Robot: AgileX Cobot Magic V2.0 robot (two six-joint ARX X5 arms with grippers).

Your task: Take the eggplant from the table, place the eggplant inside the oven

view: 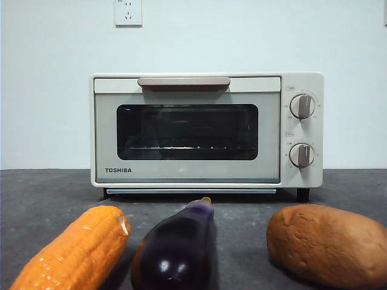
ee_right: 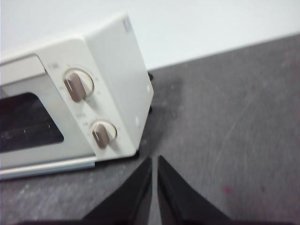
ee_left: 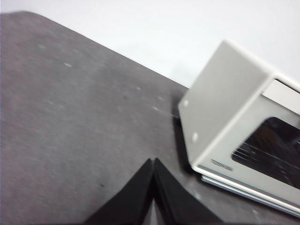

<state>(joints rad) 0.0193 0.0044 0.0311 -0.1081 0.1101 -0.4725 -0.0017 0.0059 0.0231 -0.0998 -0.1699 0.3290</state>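
Observation:
The glossy dark purple eggplant (view: 176, 248) lies on the dark grey table (view: 54, 193) in the front view, its pale stem end pointing toward the oven (view: 187, 130). The cream-white Toshiba oven stands behind it with its dark glass door closed. Neither arm appears in the front view. My left gripper (ee_left: 153, 161) is shut above bare table beside the oven's (ee_left: 225, 108) left side. My right gripper (ee_right: 154, 159) is shut above the table near the oven's (ee_right: 112, 84) knob side. The eggplant is out of both wrist views.
An orange corn cob (view: 75, 251) lies left of the eggplant and a brown bread-like lump (view: 329, 241) lies to its right. A white wall with a socket (view: 128, 12) rises behind the oven.

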